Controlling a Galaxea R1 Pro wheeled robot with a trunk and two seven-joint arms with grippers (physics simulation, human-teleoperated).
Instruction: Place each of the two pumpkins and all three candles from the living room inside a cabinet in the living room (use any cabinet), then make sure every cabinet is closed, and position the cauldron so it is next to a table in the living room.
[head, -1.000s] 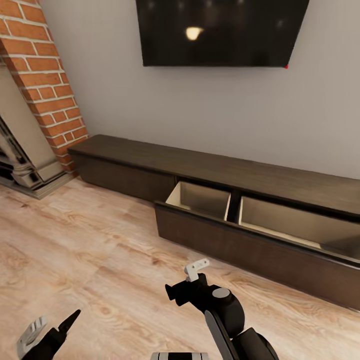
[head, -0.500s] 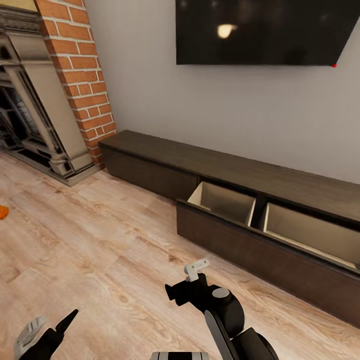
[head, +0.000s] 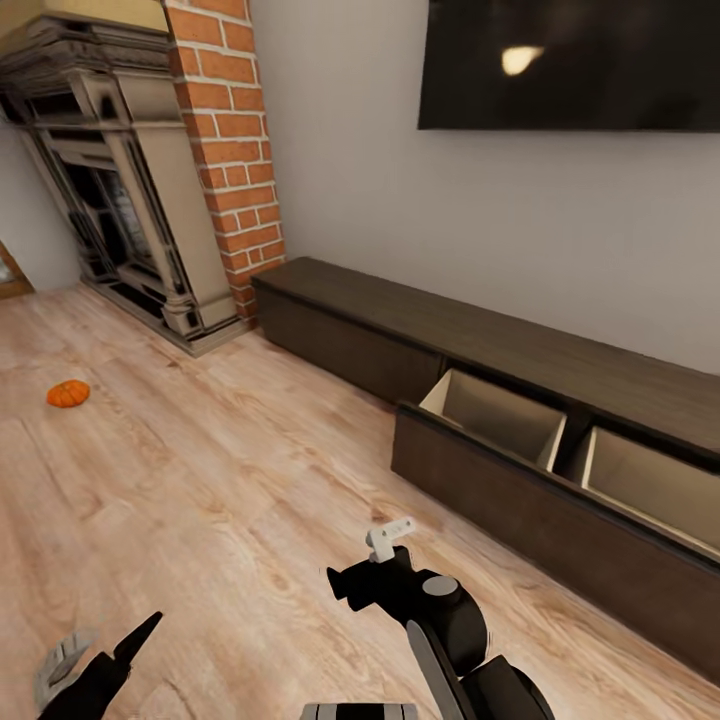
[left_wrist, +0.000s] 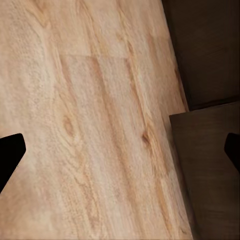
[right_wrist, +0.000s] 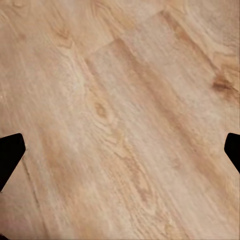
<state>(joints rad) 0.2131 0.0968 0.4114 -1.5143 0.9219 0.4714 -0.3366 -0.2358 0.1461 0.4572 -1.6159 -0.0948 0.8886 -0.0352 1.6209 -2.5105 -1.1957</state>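
Observation:
One small orange pumpkin (head: 68, 393) lies on the wood floor at far left, well away from both arms. The long dark-brown cabinet (head: 520, 350) runs along the wall on the right. One of its drawers (head: 497, 410) is pulled out, pale inside and with nothing visible in it. My left gripper (head: 100, 650) hangs low at the bottom left, open, with nothing between its fingers (left_wrist: 10, 155). My right gripper (head: 365, 560) is near the bottom centre, also open and holding nothing, over bare floor (right_wrist: 120, 125). The candles, cauldron and table are out of view.
A brick column (head: 232, 150) and a stone fireplace (head: 120, 200) stand at the back left. A dark TV (head: 570, 60) hangs on the wall above the cabinet. Wide wood floor (head: 250, 470) stretches between me and the pumpkin. The left wrist view shows the cabinet's dark front (left_wrist: 205, 165).
The camera has swung left: the cabinet slid right in the picture, and the fireplace and the pumpkin came into view. Both arms hold the same pose.

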